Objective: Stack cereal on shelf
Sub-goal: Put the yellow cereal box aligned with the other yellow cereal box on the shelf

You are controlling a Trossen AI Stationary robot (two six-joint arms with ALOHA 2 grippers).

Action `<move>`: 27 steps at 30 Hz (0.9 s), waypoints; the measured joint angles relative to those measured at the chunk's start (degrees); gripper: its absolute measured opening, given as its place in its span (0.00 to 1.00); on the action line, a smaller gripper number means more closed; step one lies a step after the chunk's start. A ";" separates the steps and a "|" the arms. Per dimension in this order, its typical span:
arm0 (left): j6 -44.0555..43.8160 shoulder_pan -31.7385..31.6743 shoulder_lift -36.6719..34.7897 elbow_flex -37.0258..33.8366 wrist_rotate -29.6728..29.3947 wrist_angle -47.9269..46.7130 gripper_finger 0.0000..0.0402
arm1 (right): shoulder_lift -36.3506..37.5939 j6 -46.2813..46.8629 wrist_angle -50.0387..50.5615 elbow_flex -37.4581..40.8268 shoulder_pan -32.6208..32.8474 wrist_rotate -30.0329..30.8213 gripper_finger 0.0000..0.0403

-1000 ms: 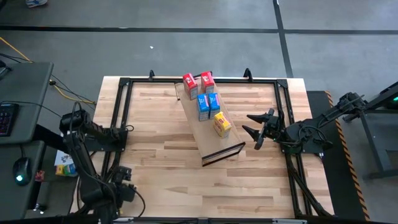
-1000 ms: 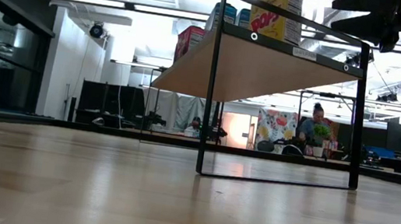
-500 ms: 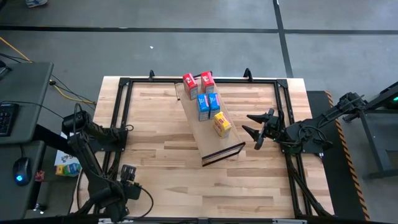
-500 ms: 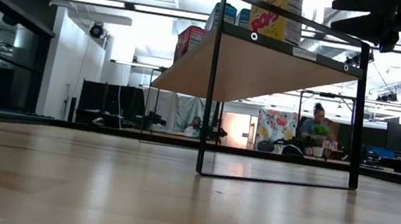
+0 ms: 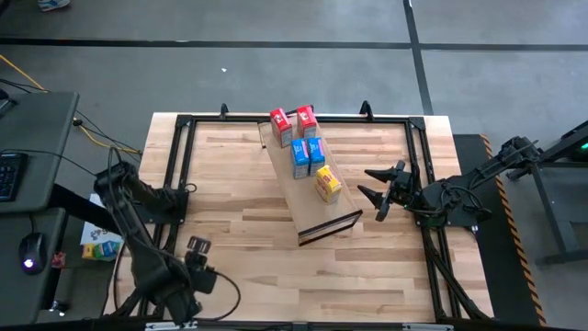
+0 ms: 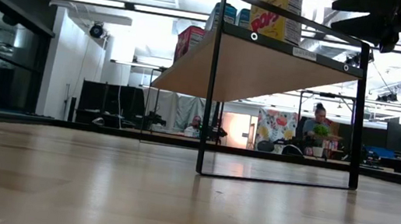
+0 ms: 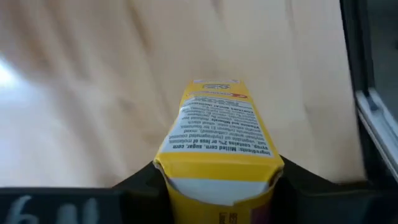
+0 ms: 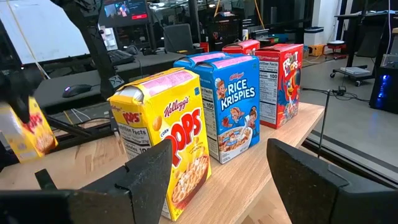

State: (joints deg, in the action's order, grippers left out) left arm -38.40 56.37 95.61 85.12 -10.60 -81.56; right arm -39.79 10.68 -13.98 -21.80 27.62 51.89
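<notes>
The shelf [image 5: 310, 210] stands raised at the table's middle, running slantwise. On it stand two red boxes [image 5: 292, 120] at the far end, two blue boxes [image 5: 308, 154], and one yellow box [image 5: 327, 185]. My left gripper [image 5: 197, 253] is near the table's near-left corner, shut on a second yellow box [image 7: 217, 124]. This box also shows in the right wrist view [image 8: 23, 132]. My right gripper [image 5: 372, 195] is open and empty just right of the shelf, level with the shelved yellow box [image 8: 165, 149]. My left gripper pinches the yellow box's near end [image 7: 214, 171] between its two fingers, one on each broad face. The box's narrow printed side faces the wrist camera. The box reaches out beyond the fingers and is lifted clear of the table.
A black metal frame [image 5: 184, 147] runs around the tabletop's edges. The shelf's dark end frame [image 6: 211, 90] stands on the table at its near end. Bare tabletop [image 5: 248, 267] lies between my left gripper and the shelf. A person [image 6: 316, 128] sits in the room beyond.
My left arm has swung, and its gripper has gone a little toward the table's right edge and closed on the yellow box.
</notes>
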 joint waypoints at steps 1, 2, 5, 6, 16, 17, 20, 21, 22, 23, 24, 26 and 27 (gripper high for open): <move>1.77 -1.18 0.00 3.17 -2.75 -2.17 0.36 | 0.00 0.00 0.00 0.00 0.00 -0.02 0.63; 3.95 -2.44 0.00 6.52 -6.17 -4.15 0.36 | 0.00 0.02 0.00 0.00 0.00 -0.02 0.63; 12.85 -6.98 -0.16 16.03 -16.93 -7.81 0.36 | 0.00 0.15 0.00 0.00 0.02 -0.02 0.63; 16.51 -8.81 -0.20 18.57 -20.53 -7.81 0.36 | 0.00 0.77 0.02 0.00 0.00 -0.02 0.63; 56.01 -31.84 0.19 26.23 -18.99 8.09 0.36 | 0.00 1.37 0.98 0.00 0.02 -0.02 0.63; 58.28 -33.64 0.51 26.27 -16.37 9.53 0.36 | 0.00 1.92 1.24 0.00 0.00 -0.02 0.63; 63.59 -37.74 1.89 26.15 -10.66 12.53 0.36 | 0.00 2.54 1.68 0.00 0.01 -0.01 0.63; 65.17 -38.81 2.36 26.14 -9.28 13.70 0.36 | 0.00 2.59 1.68 0.00 0.00 -0.02 0.63; 66.43 -39.78 2.62 26.16 -8.00 15.07 0.36 | 0.00 2.74 1.68 0.00 0.02 -0.02 0.63; 67.35 -40.56 2.79 26.17 -7.11 15.73 0.36 | 0.00 3.08 1.68 0.00 0.00 -0.01 0.63; 68.02 -41.19 3.27 26.27 -6.78 15.47 0.36 | 0.00 3.46 1.68 0.00 0.00 0.01 0.63; 69.49 -42.59 4.81 26.36 -6.87 15.22 0.36 | 0.00 3.82 1.70 0.00 0.00 -0.02 0.63; 69.84 -43.10 5.80 26.24 -6.86 14.36 0.36 | 0.01 3.89 1.69 0.00 0.02 -0.01 0.63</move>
State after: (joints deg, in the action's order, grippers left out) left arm 31.44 13.26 101.41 111.36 -17.46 -67.20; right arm -39.78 14.57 -12.28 -21.80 27.64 51.89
